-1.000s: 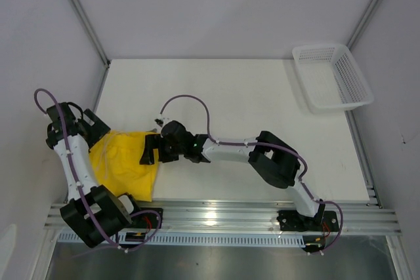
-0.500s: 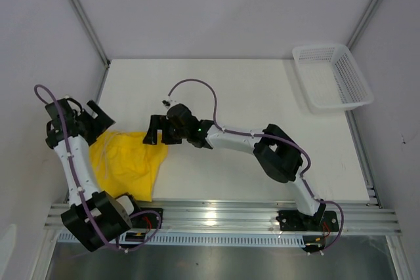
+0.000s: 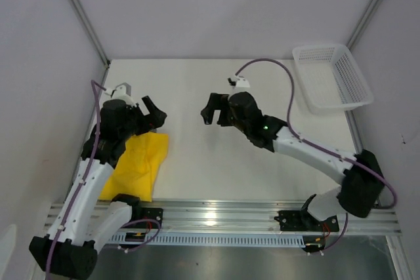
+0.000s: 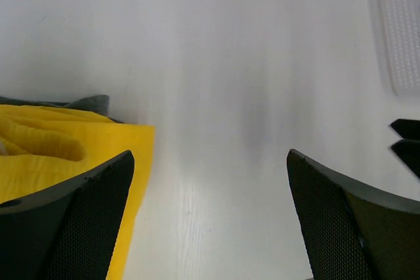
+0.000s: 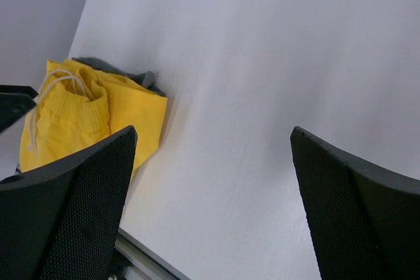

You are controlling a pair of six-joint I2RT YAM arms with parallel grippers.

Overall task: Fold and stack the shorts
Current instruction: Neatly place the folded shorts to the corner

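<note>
Starting overhead: where are the shorts?

— I see the yellow shorts (image 3: 134,165) lying bunched on the white table (image 3: 230,155), at about 8 o'clock, near the front-left corner. My left gripper (image 3: 152,109) is just beyond their far corner, at 1 o'clock from the cloth. My right gripper (image 3: 207,111) is near the table's middle, at 3 o'clock from the left one and well apart from it. A white mesh basket (image 3: 319,46) sits at the 2 o'clock corner.

And the left wrist camera?

— My left jaws frame the lower view at 7 and 5 o'clock, spread wide, with mostly bare table between them. The yellow cloth fills the 9 o'clock edge. A thin strip of the grey shorts (image 4: 88,103) shows along its 12 o'clock side, touching it. The basket is a pale patch at 2 o'clock. Two dark tips at 3 o'clock look like my right gripper.

The right wrist camera?

— My right jaws are also wide apart, at 7 and 5 o'clock, gripping nothing. The yellow pair lies at 9 o'clock. Grey cloth peeks out along its far edge. I cannot tell how much grey lies underneath. A dark tip of my left gripper enters at the 9 o'clock border.
</note>
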